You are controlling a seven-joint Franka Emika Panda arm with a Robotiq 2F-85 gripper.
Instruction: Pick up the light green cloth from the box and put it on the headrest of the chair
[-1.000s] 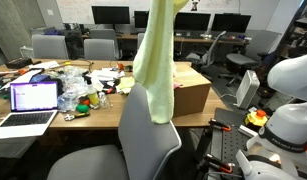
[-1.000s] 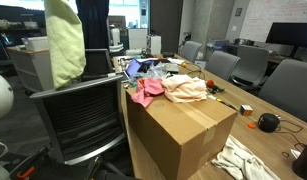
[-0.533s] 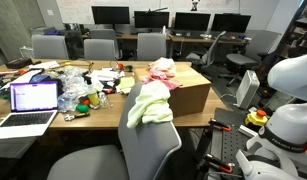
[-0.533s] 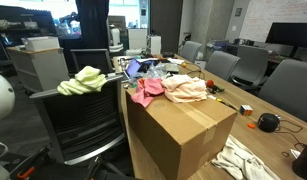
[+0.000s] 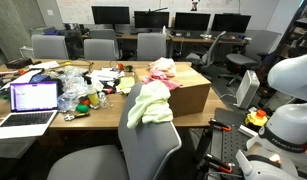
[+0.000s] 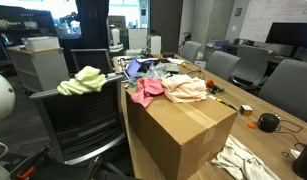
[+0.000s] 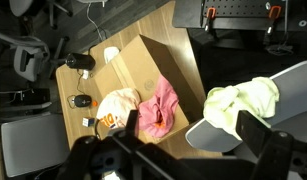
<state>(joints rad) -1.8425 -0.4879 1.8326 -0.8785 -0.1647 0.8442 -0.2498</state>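
The light green cloth [image 5: 148, 103] [image 6: 83, 80] lies crumpled on the headrest of the light grey chair [image 5: 145, 148] [image 6: 81, 125], as both exterior views show. The brown box [image 5: 191, 96] [image 6: 183, 130] stands beside the chair, with a pink cloth [image 6: 146, 93] and a cream cloth [image 6: 186, 88] on top. In the wrist view my gripper [image 7: 193, 142] hangs open above the chair top [image 7: 205, 135], apart from the green cloth [image 7: 243, 98], with nothing between its fingers [image 7: 261, 135]. The box [image 7: 143, 70] lies below and to the left. The gripper is out of both exterior views.
A long wooden table [image 5: 93, 112] carries a laptop [image 5: 31, 98] and clutter. Other grey chairs [image 5: 98, 47] and monitors [image 5: 153, 19] stand behind it. A white robot body [image 5: 288, 95] is at the right. A white cloth [image 6: 243, 160] lies by the box's foot.
A second ago the green cloth hung long from above the chair. It then dropped onto the headrest, and the jaws opened. Nothing has moved in the last half second.
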